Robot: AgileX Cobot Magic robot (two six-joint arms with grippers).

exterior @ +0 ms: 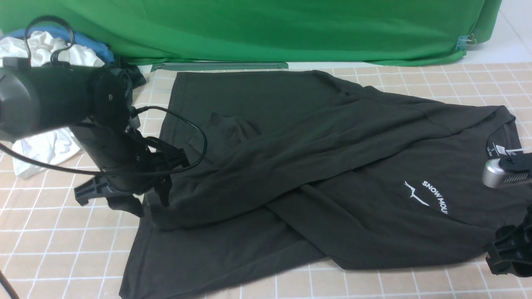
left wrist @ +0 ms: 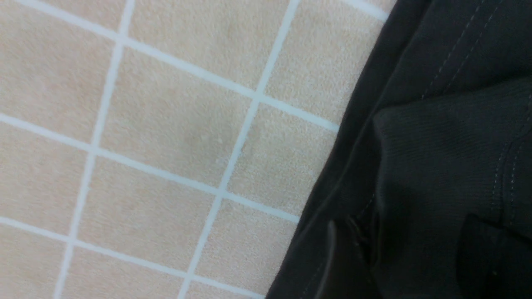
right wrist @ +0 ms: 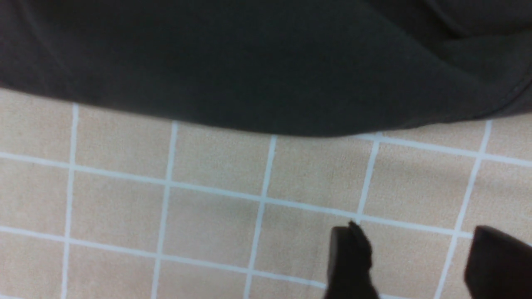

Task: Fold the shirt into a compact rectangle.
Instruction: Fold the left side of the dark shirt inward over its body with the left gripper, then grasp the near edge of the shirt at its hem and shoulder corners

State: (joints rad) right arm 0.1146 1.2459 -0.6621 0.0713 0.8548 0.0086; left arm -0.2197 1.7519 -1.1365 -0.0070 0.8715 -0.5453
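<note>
Black left gripper point(left wrist: 411, 265), closest in, stands fingers parted over the ribbed sleeve cuff point(left wrist: 436, 158); right gripper point(right wrist: 415, 265) gapes empty above peach checked tablecloth point(exterior: 50, 249). Large black long-sleeved cotton shirt point(exterior: 291, 166) sprawls across mid-table, sleeves crossed: soft, limp, light. I'd pinch hem corners.

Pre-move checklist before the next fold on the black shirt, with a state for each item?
1. Left claw open: ok; a cuff lies between its jaws.
2. Right claw open, empty: ok; over bare tablecloth beside the shirt.
3. Sleeves folded over the body: ok; they cross.
4. Compact rectangle: not ok; laid out full length.
5. Left arm's cable free of the shirt: cannot tell.
</note>
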